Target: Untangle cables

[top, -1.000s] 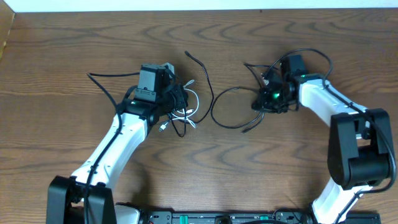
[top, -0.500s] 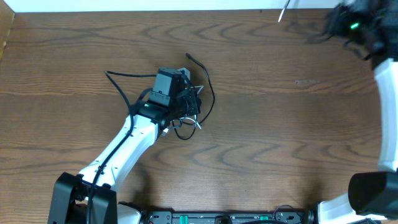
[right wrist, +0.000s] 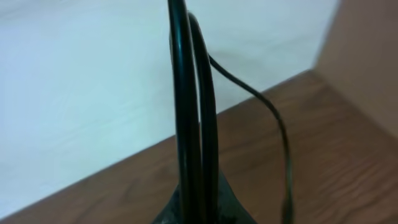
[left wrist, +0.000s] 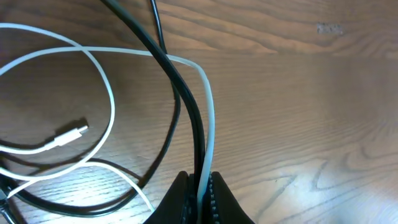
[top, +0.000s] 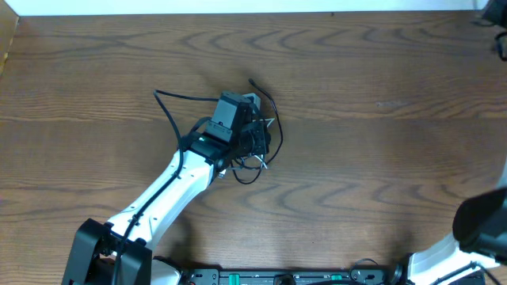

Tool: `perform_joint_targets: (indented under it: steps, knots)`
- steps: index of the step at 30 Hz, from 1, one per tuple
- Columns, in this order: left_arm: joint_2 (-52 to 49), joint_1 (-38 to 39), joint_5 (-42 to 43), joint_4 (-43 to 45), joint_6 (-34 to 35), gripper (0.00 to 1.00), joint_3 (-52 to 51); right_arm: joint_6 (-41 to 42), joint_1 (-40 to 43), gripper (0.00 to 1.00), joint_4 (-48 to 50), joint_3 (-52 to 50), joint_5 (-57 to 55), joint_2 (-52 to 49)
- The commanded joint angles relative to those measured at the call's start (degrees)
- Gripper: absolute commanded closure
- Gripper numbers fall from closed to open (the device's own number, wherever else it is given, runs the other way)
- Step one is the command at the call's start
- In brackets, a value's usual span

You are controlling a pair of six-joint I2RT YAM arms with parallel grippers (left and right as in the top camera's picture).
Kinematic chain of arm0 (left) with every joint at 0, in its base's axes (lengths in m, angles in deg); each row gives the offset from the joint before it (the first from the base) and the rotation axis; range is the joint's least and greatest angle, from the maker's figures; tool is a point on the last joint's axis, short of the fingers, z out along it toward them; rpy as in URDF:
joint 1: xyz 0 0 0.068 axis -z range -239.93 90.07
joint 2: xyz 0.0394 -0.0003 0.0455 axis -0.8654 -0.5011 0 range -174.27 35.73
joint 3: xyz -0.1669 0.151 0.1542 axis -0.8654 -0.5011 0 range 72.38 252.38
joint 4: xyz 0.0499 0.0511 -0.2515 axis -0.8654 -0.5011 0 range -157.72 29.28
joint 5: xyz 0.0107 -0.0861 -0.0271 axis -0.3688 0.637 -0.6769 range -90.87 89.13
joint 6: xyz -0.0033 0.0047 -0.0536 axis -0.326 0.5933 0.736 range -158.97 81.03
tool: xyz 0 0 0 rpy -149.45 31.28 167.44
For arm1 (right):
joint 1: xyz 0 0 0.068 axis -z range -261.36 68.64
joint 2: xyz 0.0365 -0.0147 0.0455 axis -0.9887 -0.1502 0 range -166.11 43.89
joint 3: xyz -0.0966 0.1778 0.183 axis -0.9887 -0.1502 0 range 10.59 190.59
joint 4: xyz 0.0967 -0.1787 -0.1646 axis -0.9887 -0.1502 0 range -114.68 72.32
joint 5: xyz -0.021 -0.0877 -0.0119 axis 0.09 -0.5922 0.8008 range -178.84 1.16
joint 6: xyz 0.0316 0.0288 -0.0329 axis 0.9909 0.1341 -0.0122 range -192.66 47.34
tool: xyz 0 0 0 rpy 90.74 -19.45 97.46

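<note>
Wood-grain table (top: 380, 158), white wall (right wrist: 74, 81).

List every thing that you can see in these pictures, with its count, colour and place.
table: one, brown wood, under everything.
wall: one, white, beyond the table's far edge.
white cable: one, white, looped on the table, centre-left.
black cable: one, black, tangled with the white cable.
second black cable: one, black, two strands held up near the wall.
left arm: one, white and black, over the tangle; left jaws shut on white cable and black cable together.
right arm: one, white and black, right edge; right jaws shut on second black cable.
</note>
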Motion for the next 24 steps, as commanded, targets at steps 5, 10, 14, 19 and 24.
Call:
perform_joint_targets:
  steps: [5,10,14,19,24]
  knots:
    - [-0.42,1.38,-0.81,-0.04,0.11,0.92,0.22,-0.85,4.35,0.99,9.86,0.15,-9.11,-10.21]
    - [-0.42,1.38,-1.73,-0.04,0.11,0.92,0.22,-0.81,6.25,0.99,17.14,0.15,-14.99,-15.82]
    - [-0.42,1.38,-4.04,0.07,0.37,0.92,0.22,-0.2,7.37,0.99,20.98,0.15,-16.44,-18.67]
    - [-0.42,1.38,-5.14,1.01,1.18,0.93,0.22,-0.24,8.44,0.99,24.39,0.15,-17.81,-21.64]
    - [-0.42,1.38,-5.11,1.92,1.2,0.92,0.22,-2.97,9.49,0.99,24.17,0.15,-22.95,-24.11]
